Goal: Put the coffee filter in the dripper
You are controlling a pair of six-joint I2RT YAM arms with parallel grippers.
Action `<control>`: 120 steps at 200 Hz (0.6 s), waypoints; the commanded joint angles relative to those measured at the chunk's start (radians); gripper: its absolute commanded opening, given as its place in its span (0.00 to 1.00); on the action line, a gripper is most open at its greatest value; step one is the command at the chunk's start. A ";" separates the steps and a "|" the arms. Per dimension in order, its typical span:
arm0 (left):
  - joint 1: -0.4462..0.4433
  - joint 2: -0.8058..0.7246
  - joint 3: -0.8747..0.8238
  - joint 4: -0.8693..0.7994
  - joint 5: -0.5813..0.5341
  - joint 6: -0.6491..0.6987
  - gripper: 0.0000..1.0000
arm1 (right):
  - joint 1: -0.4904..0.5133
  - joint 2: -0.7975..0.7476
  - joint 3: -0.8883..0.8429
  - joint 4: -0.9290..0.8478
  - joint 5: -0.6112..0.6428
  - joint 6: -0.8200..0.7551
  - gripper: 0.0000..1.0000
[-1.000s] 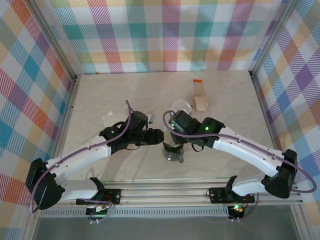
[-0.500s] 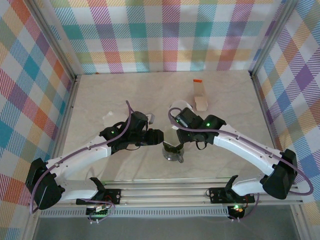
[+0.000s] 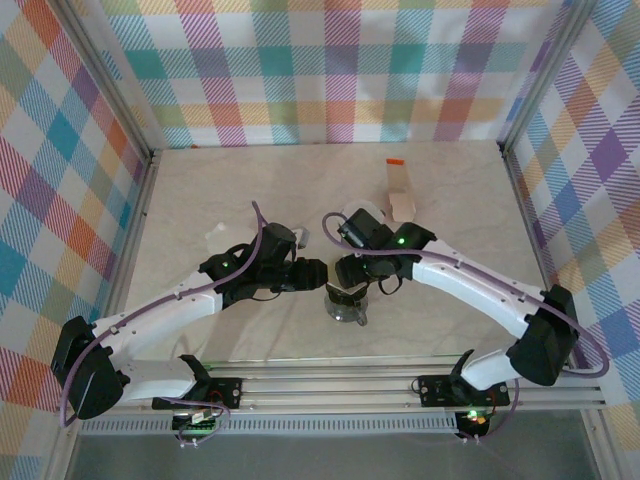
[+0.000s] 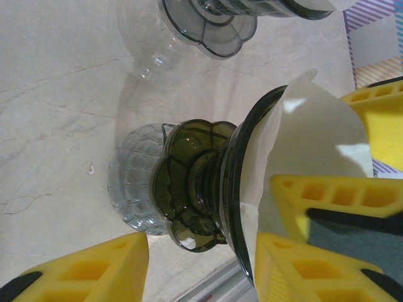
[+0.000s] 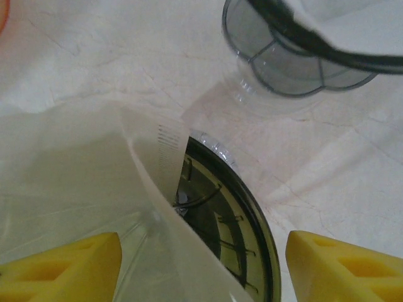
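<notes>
Right gripper [image 5: 204,246]: spread wide, nothing pinched, coffee filter [image 5: 94,163] loose between the fingers, left and centre of the right wrist frame. Only half inside the dripper [image 4: 201,182], tilted, one flap high above the rim. Left gripper [image 4: 201,251]: partly open astride the dripper; hard to tell whether touching. Might spring out or crumple, being unseated; might also tip the dripper off the glass server [image 4: 135,182] if nudged. No readable writing; fine seam marks too small.

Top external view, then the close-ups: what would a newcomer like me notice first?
The left gripper and right gripper meet at the middle of the table, over a dark glass dripper. In the left wrist view a white paper filter lines its cone. Bright plaid walls surround everything.
</notes>
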State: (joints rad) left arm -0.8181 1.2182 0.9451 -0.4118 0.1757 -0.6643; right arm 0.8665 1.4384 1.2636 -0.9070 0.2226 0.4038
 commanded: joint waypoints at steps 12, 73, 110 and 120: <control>-0.018 0.006 0.000 0.001 0.018 0.015 0.47 | -0.038 0.025 0.030 -0.048 -0.049 -0.010 0.70; -0.022 0.013 0.001 0.007 0.020 0.015 0.47 | -0.051 0.067 0.024 -0.044 -0.063 -0.032 0.70; -0.022 0.016 0.003 0.005 0.019 0.016 0.46 | -0.052 0.092 0.040 -0.047 -0.062 -0.047 0.69; -0.022 0.017 0.003 0.004 0.019 0.015 0.47 | -0.051 0.095 0.037 -0.048 -0.056 -0.052 0.69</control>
State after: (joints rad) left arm -0.8253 1.2297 0.9451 -0.4110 0.1848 -0.6640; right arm 0.8150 1.5238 1.2659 -0.9360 0.1730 0.3771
